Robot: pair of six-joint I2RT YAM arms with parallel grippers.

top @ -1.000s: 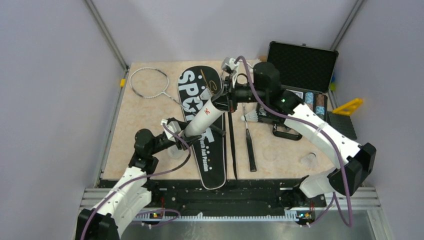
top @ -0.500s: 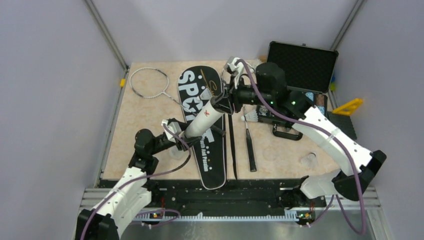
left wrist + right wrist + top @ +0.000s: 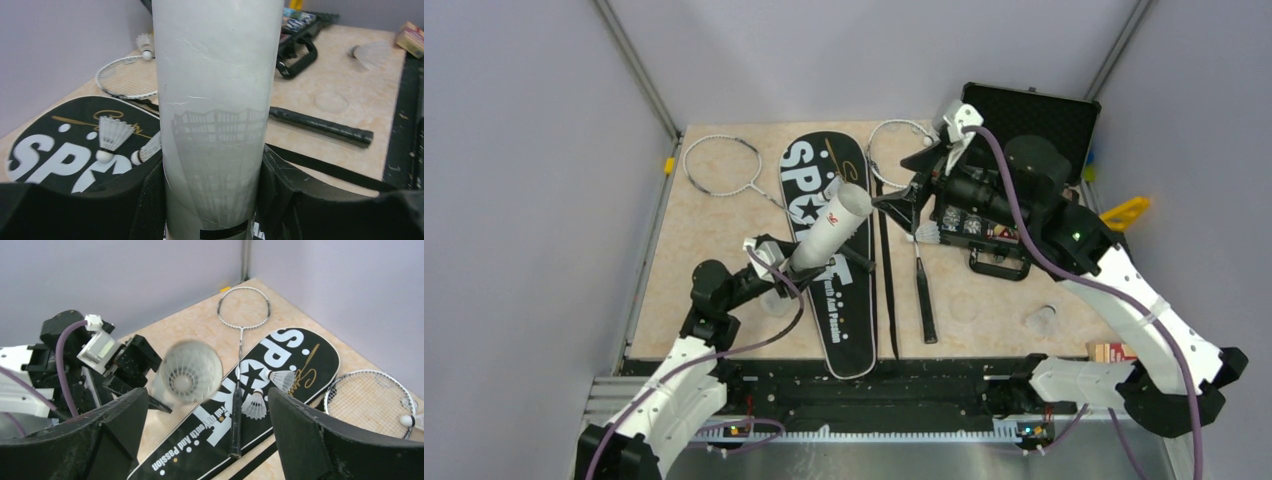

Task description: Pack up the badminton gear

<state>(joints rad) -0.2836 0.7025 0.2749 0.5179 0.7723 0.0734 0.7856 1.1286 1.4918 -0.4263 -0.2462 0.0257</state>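
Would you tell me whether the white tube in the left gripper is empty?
No, the right wrist view shows a shuttlecock sitting inside the open tube.

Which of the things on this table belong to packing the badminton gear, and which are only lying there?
For the job: white tube; black SPORT bag; far-left racket; second racket; shuttlecocks.
Only lying about: black case of poker chips; yellow triangle; small box.
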